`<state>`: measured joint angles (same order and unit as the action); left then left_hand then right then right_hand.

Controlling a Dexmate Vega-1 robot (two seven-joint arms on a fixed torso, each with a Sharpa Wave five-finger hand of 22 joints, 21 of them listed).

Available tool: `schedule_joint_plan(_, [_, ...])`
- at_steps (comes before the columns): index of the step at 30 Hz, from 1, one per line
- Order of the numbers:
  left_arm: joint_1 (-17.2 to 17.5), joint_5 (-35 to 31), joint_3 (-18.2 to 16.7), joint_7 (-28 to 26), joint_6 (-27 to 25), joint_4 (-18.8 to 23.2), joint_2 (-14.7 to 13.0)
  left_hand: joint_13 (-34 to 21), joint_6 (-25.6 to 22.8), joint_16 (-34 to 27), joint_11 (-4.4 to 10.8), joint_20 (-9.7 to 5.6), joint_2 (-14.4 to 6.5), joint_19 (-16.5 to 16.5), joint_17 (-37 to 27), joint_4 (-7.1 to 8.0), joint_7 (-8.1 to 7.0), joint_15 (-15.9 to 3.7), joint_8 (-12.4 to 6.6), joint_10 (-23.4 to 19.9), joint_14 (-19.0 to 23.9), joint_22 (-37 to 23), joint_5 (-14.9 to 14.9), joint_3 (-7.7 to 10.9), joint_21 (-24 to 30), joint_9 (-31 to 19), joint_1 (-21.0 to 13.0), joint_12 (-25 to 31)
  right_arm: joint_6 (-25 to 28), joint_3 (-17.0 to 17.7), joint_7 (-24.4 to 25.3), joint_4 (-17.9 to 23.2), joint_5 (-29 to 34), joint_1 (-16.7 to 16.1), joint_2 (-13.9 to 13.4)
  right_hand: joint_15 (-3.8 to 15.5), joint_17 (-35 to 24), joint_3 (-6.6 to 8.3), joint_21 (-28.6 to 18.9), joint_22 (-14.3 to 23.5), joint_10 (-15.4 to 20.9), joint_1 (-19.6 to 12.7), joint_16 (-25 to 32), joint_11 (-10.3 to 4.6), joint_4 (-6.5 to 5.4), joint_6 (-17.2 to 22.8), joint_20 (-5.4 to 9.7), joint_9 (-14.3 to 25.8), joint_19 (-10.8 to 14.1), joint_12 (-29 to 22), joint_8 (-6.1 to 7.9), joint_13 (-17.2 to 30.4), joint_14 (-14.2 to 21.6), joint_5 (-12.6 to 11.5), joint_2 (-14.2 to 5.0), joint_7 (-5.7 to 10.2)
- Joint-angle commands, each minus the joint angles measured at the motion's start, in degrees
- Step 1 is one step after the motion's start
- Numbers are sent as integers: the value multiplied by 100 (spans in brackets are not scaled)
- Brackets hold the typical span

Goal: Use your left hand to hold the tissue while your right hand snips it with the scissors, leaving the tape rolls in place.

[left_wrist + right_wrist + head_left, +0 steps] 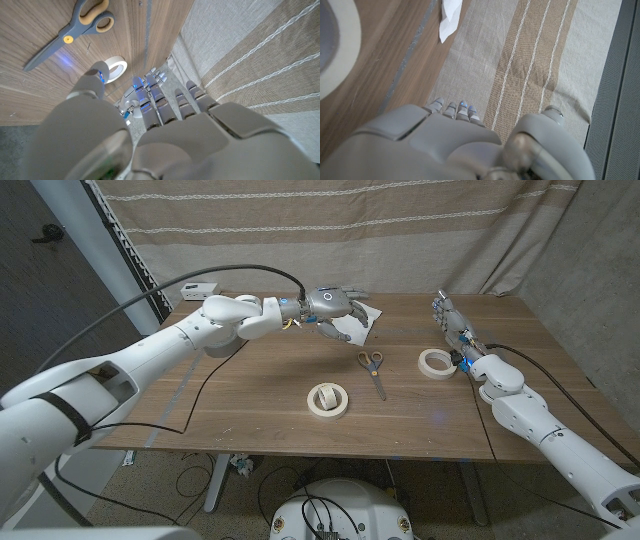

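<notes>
A white tissue (358,327) lies near the table's far edge, and it also shows in the right wrist view as the tissue (449,17). My left hand (329,305) hovers over the tissue's left part with its fingers spread and reaching forward (170,107), holding nothing. Grey-handled scissors (371,366) lie shut on the wood in front of the tissue, seen too as the scissors (72,29). My right hand (449,316) stands at the far right with fingers straight, away from the scissors, and shows as my right hand (455,145) up close.
One tape roll (328,400) lies mid-table near the front. A second tape roll (435,362) sits beside my right wrist, and also appears as the tape roll (115,67). A small white box (199,289) and a black cable (205,275) sit at the back left. A striped curtain (300,230) hangs behind the table.
</notes>
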<state>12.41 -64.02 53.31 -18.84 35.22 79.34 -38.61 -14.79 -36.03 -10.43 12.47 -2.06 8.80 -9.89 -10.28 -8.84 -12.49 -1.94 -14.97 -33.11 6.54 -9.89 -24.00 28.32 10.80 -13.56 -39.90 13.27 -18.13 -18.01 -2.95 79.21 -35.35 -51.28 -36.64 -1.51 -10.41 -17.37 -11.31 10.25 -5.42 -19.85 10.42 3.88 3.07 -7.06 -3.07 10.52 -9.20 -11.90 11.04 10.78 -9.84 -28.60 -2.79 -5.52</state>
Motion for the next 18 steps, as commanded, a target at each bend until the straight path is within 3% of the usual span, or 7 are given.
schedule_joint_plan(1, [-234,-221,335,-84,-41,-159,105,-37,-43,-29,-12,-955,10,20,-5,3,-10,-1037,2,-46,-26,-5,-52,-64,15,-6,35,-33,-13,15,3,-15,-28,-13,8,49,-3,-10,-12,18,-17,-47,23,-27,5,26,10,16,-29,-52,38,11,-168,1,19,14])
schedule_joint_plan(11, [-340,-466,559,-219,-104,-167,163,-52,40,-29,-14,-910,-2,8,-4,8,-11,-1036,58,-29,-18,-5,-71,-106,16,14,9,-48,-24,4,13,-23,2,9,13,39,-2,-6,-9,18,-15,-57,26,-15,8,25,0,16,-35,-54,36,11,-157,-4,12,20])
schedule_joint_plan(18, [-372,-274,586,-188,-42,-266,238,27,204,-55,-15,-895,-18,-10,-8,34,-11,-1034,143,157,85,-4,-59,-143,21,30,59,-135,-43,22,42,7,10,-21,2,41,-2,-4,-8,18,-21,-64,25,-19,10,28,-6,16,-37,-53,37,11,-156,-7,7,19])
